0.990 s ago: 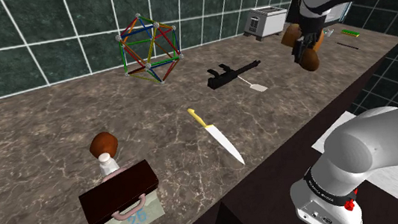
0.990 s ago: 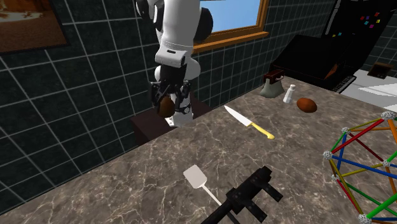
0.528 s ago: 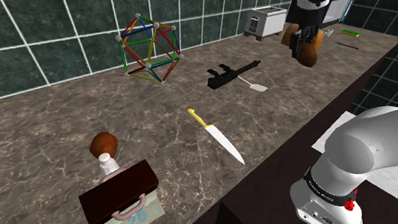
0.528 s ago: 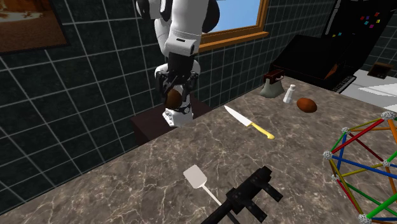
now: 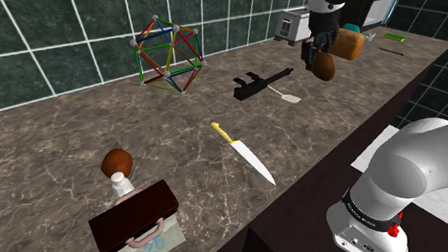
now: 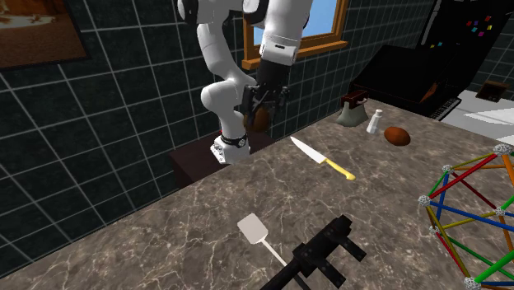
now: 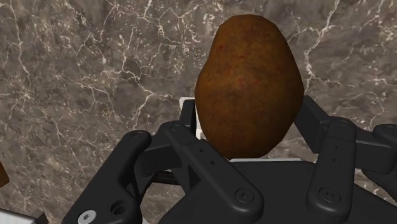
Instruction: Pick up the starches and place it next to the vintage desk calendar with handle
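Note:
A brown potato (image 5: 323, 66) (image 6: 261, 121) (image 7: 249, 89) hangs in the air, and my black gripper (image 5: 318, 54) (image 6: 260, 112) (image 7: 251, 147) is shut on it. It is above the marble counter (image 5: 54, 137), near the counter's edge at the shoulder view's right. The desk calendar (image 5: 136, 224) (image 6: 353, 112) has a dark brown top, a pink handle and a pale base. It stands far from the gripper, at the shoulder view's lower left. Beside the calendar stand a small white bottle (image 5: 119, 184) (image 6: 376, 122) and a second brown potato (image 5: 117, 162) (image 6: 397, 136).
A yellow-handled knife (image 5: 243, 152) (image 6: 321, 158) lies mid-counter between gripper and calendar. A black toy gun (image 5: 260, 82) (image 6: 317, 251) and white spatula (image 5: 288, 97) (image 6: 255, 229) lie near the gripper. A coloured rod frame (image 5: 167, 55) and toaster (image 5: 299, 24) stand by the tiled wall.
The gripper has carried the potato along above the counter, toward the shoulder view's left and the second exterior view's right. Things on the counter have not moved.

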`<move>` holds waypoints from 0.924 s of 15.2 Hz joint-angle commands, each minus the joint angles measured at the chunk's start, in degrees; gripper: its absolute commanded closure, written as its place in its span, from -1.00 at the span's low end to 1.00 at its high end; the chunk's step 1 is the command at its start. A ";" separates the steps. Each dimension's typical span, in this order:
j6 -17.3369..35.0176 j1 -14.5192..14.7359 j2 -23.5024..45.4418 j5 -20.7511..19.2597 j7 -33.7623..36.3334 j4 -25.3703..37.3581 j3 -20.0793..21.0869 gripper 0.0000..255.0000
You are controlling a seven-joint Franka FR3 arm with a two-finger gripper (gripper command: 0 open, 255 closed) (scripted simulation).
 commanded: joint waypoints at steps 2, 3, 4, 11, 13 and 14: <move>-1.15 1.79 0.87 2.46 4.25 0.90 3.72 1.00; -1.43 2.35 1.34 3.22 5.60 1.30 4.88 1.00; -1.68 2.89 1.86 3.97 6.94 1.77 6.03 1.00; -3.19 6.24 7.35 8.49 16.37 6.83 13.91 1.00; -3.58 7.03 9.44 9.47 19.08 8.83 16.09 1.00; -3.78 7.40 10.58 9.88 20.44 9.93 17.17 1.00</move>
